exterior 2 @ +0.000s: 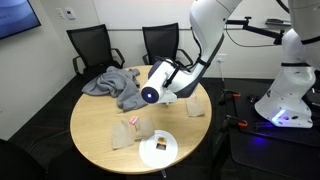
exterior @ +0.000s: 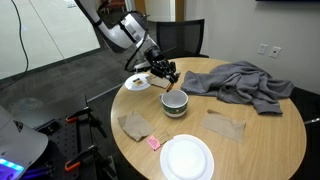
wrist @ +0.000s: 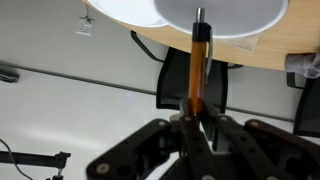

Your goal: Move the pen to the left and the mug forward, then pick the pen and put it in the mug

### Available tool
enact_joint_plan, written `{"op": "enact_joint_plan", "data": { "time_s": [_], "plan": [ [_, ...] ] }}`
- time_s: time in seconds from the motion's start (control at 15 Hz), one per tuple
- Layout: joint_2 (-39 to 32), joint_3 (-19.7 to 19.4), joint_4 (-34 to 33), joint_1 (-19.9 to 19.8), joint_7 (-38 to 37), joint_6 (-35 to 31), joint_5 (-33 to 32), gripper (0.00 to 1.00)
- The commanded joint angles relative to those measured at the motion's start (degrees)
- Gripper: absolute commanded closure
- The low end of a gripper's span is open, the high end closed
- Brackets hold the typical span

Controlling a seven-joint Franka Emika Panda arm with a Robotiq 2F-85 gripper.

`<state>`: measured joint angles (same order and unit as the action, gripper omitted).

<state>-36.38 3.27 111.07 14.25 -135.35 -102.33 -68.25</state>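
The last step of the task is judged to be in hand: the pen (wrist: 198,60) is off the table and held close to the mug (exterior: 175,102). In the wrist view the gripper (wrist: 197,120) comes in from the bottom of the frame, its jaws clenched on the lower end of the thin orange pen. The pen runs up the middle of the frame, and its dark tip overlaps a white round shape at the top edge, taken to be the mug. In an exterior view the gripper (exterior: 166,72) hangs in the upper middle of the frame, just above and to the left of the squat off-white mug. The mug stands on the round wooden table (exterior: 265,140) between a small saucer (exterior: 137,83) and a crumpled grey cloth (exterior: 240,82), and the pen can just be made out there as a short orange stub. A white plate (exterior: 187,158) lies at the lower edge. In an exterior view the mug is hidden behind the arm (exterior 2: 178,78). For the next move, the pen is to be centred over the mug's opening, lowered inside the rim, and only then released. A release off-centre could let it tip over the low wall.
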Motion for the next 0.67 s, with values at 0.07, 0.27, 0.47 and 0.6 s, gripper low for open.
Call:
{"op": "enact_joint_plan", "data": {
  "time_s": [0.07, 0.27, 0.47, 0.6],
  "plan": [
    [-3.72, 0.25, -3.59, -0.51, 0.65, 1.69, -1.07, 0.96],
    [-5.16, 0.12, -4.59, -0.53, 0.81, 1.82, -1.14, 0.96],
    [-6.15, 0.22, -5.21, -0.27, 1.32, 2.56, -0.72, 0.64],
    [-6.37, 0.3, -5.27, -0.2, 1.34, 2.99, -0.46, 0.53]
  ]
}}
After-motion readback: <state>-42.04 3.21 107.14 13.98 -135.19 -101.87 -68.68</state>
